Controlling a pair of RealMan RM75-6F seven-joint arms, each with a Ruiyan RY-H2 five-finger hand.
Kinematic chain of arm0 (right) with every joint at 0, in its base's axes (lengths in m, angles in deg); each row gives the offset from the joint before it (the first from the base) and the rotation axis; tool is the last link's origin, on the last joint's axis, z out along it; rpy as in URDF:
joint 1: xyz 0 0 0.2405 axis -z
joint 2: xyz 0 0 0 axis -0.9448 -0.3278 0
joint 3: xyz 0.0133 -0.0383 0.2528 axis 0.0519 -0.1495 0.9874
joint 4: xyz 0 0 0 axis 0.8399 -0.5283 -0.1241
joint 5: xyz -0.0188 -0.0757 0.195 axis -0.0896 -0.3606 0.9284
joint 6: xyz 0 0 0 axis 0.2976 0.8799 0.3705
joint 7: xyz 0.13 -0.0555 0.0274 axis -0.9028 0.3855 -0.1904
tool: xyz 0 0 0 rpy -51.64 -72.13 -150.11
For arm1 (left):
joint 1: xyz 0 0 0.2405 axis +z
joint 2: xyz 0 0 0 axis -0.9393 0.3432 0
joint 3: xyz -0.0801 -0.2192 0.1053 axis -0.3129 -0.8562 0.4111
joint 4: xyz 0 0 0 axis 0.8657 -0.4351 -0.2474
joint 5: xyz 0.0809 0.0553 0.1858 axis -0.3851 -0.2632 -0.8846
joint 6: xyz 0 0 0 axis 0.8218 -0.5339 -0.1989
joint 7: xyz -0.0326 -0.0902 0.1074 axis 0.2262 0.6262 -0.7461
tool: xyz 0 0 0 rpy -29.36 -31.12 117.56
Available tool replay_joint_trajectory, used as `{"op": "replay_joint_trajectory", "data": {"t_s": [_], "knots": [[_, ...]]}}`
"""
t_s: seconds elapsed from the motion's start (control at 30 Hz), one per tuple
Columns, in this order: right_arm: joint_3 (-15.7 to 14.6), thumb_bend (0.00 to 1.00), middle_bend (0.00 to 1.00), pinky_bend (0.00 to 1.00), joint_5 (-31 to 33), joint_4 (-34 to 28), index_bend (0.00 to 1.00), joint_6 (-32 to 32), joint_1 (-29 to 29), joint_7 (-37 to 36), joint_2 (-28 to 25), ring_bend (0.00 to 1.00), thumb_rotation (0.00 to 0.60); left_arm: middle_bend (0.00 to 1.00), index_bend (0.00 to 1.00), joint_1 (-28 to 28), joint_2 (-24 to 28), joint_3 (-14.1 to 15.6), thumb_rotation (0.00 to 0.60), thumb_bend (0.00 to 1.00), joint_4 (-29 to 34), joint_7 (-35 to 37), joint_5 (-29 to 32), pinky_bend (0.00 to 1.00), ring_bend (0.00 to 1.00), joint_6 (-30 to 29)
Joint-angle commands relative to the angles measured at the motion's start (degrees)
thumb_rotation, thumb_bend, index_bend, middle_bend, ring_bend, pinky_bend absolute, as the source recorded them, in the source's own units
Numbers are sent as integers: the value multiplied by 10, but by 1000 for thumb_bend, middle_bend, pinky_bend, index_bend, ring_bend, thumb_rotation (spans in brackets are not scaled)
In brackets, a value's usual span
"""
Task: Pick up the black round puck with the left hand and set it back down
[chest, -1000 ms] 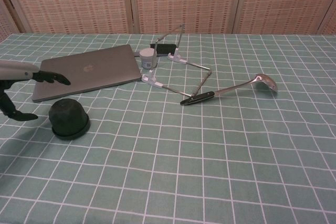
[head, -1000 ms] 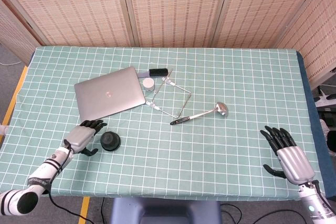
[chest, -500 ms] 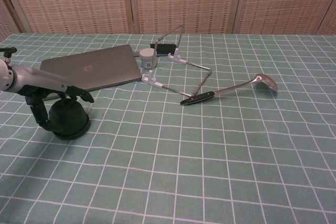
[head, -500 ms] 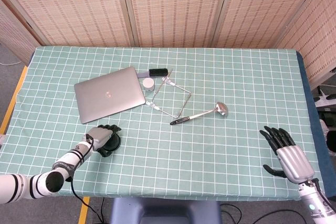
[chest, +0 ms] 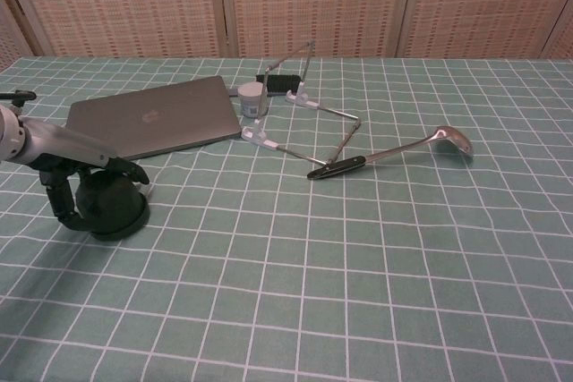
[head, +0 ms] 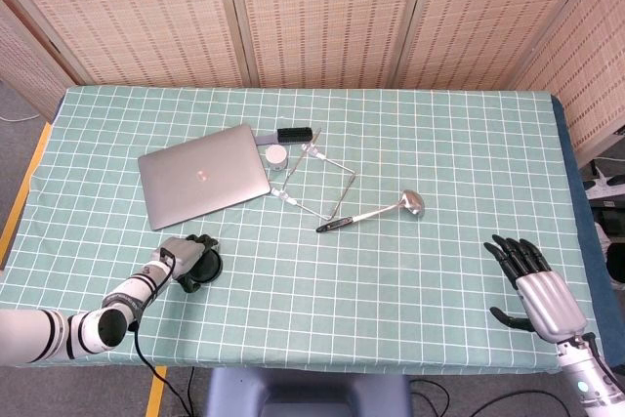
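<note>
The black round puck (head: 207,263) (chest: 115,208) sits on the green checked cloth near the front left, just in front of the laptop. My left hand (head: 182,254) (chest: 79,170) is on it: fingers curl over its top and the thumb presses its left side. The puck's base still rests on the cloth. My right hand (head: 534,286) hovers near the front right corner of the table, fingers spread and holding nothing; the chest view does not show it.
A closed grey laptop (head: 203,183) (chest: 148,123) lies just behind the puck. A small white jar (head: 277,156), a black bar (head: 295,134), a folding metal frame (head: 322,183) and a ladle (head: 376,212) occupy the table's middle.
My left hand has swung from beside the puck onto it, and its fingers have closed further around the puck. The puck has shifted slightly left and the right hand has stayed put.
</note>
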Motion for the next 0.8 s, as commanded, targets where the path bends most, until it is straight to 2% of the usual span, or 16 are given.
{"op": "replay_joint_trajectory", "data": {"t_s": [0.03, 0.2, 0.37, 0.57, 0.67, 0.73, 0.8], "knots": [[0, 118, 0, 0, -1, -1, 0, -3, 1, -2, -1, 0, 600, 5, 69, -3, 0, 11, 600, 339, 5, 4, -10, 318, 6, -9], [-3, 118, 0, 0, -6, -2, 0, -4, 1, -6, -2, 0, 600, 30, 97, -9, 4, 22, 600, 341, 19, 10, -21, 405, 55, -14], [-4, 118, 0, 0, -10, -4, 0, -7, 3, -9, -3, 0, 600, 90, 135, -16, 1, 37, 600, 342, 21, 13, -19, 406, 73, -21], [-6, 118, 0, 0, -14, -2, 0, -7, 2, -13, -6, 0, 600, 204, 210, -27, 0, 49, 600, 378, 12, 27, -3, 419, 194, -4], [-7, 117, 0, 0, -14, -2, 0, -6, 2, -12, -5, 0, 600, 212, 218, -36, -7, 57, 600, 379, 2, 27, 1, 429, 207, 2], [-7, 117, 0, 0, -16, -4, 0, -10, 4, -10, -5, 0, 600, 227, 248, -40, -11, 66, 600, 379, -1, 26, 3, 441, 212, 2], [-7, 117, 0, 0, -17, -4, 0, -14, 5, -9, -4, 0, 600, 279, 325, -42, -11, 71, 600, 379, -2, 29, 3, 473, 246, 1]]}}
